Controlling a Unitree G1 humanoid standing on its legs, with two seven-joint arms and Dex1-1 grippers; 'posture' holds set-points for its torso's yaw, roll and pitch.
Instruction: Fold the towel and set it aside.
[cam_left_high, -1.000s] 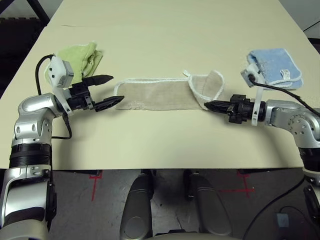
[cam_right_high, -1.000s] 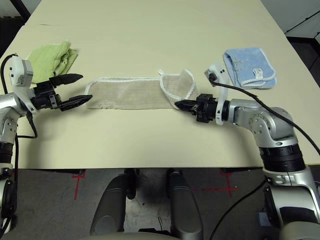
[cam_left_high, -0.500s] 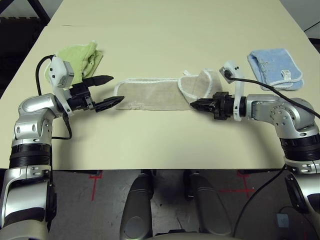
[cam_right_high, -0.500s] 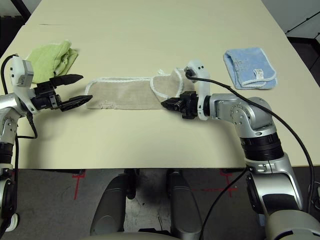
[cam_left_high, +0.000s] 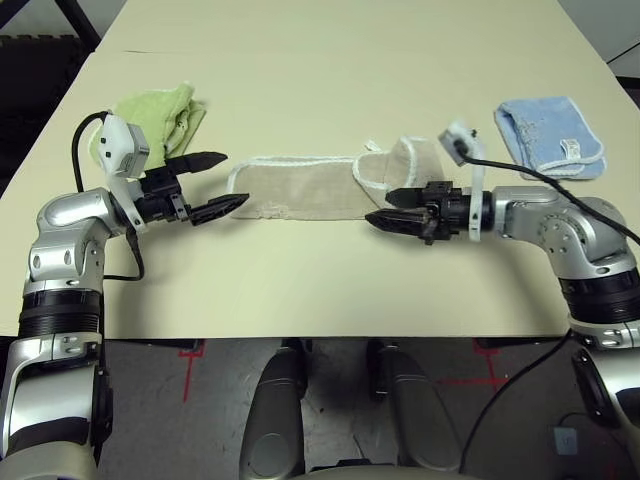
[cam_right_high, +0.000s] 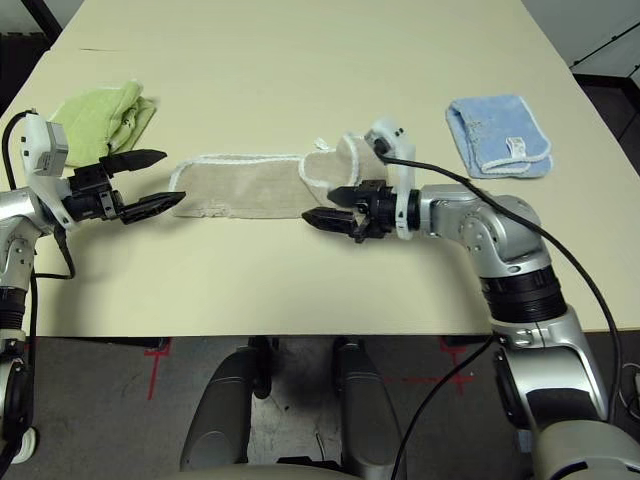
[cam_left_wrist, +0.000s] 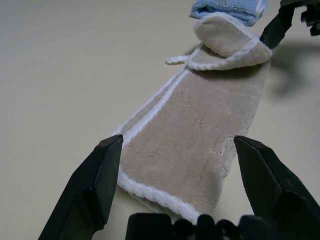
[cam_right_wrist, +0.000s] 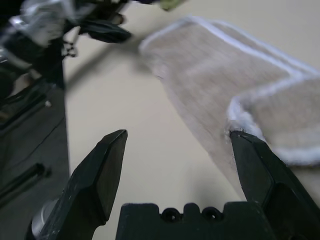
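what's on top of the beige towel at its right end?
The beige towel has its own right end flap folded back onto it, white edging showing. The strip beneath the flap is covered. The open right claw sits just in front, holding nothing.

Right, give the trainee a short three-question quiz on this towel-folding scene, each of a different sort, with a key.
1. True or false: the right claw is clamped on the beige towel.
2. Which towel lies beside the left claw? A) light blue B) lime-green C) white
3. Fill in: the beige towel's right end is folded back over the ____.

Key:
1. False; both claws are open and the towel lies loose on the table.
2. B, the lime-green towel; the light blue towel lies to the right.
3. Strip.
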